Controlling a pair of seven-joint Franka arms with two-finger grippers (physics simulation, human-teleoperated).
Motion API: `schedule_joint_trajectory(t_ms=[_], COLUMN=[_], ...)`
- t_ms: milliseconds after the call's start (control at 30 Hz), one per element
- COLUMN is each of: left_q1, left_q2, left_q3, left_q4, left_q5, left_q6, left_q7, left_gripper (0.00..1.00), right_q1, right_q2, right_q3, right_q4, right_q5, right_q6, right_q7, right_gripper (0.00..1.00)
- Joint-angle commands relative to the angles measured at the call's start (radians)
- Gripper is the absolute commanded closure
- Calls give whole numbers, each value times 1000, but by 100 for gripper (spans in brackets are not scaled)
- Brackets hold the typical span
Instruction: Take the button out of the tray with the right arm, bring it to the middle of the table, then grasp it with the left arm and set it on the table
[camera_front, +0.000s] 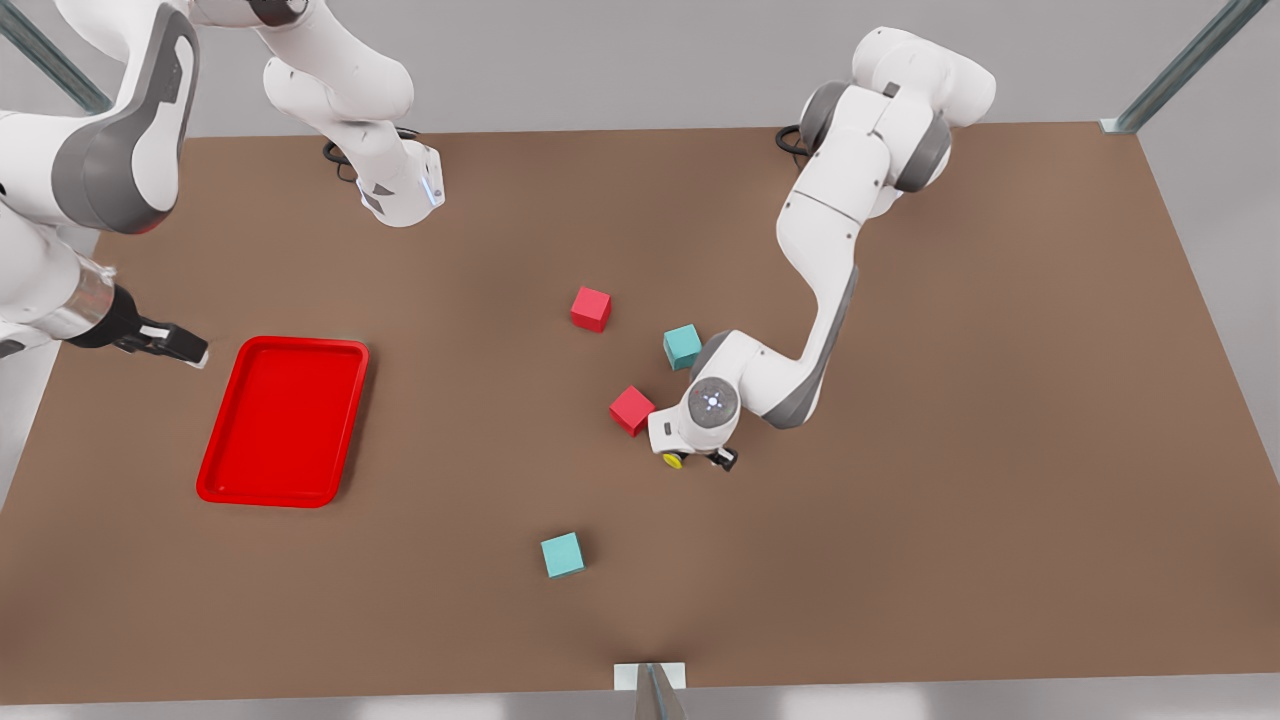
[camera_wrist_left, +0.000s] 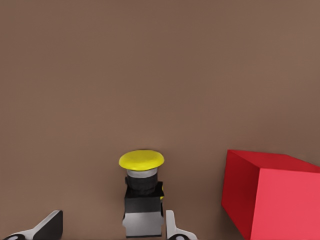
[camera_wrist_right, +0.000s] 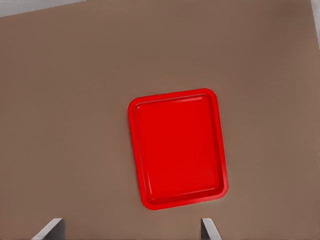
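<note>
The left gripper (camera_front: 698, 461) stood spread wide around the button (camera_front: 674, 460), beside a red cube (camera_front: 631, 410), gripping nothing. The right gripper (camera_front: 178, 345) hung spread and empty, just off the tray (camera_front: 283, 420), well away from that cube.

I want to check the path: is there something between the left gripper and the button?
No. The button lies on its side on the table, directly between the open fingers of the left gripper. A red cube sits beside it, apart.
</note>
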Motion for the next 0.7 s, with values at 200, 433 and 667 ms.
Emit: schedule_joint_trajectory(t_ms=[200, 433, 667], left_q1=[-20, -33, -46], left_q2=[-67, -70, -39], left_q3=[0, -2, -2], left_q4=[-132, -154, -142], left_q5=[5, 5, 8], left_q6=[112, 134, 164], left_q7=[-113, -161, -150], left_gripper=[0, 0, 0], right_q1=[-6, -26, -26], right_q2=[14, 12, 14], right_q3=[0, 0, 0], right_q4=[5, 5, 3], right_q5=[-15, -14, -14], right_q6=[80, 78, 76], right_q7=[-164, -171, -171], right_gripper=[0, 0, 0])
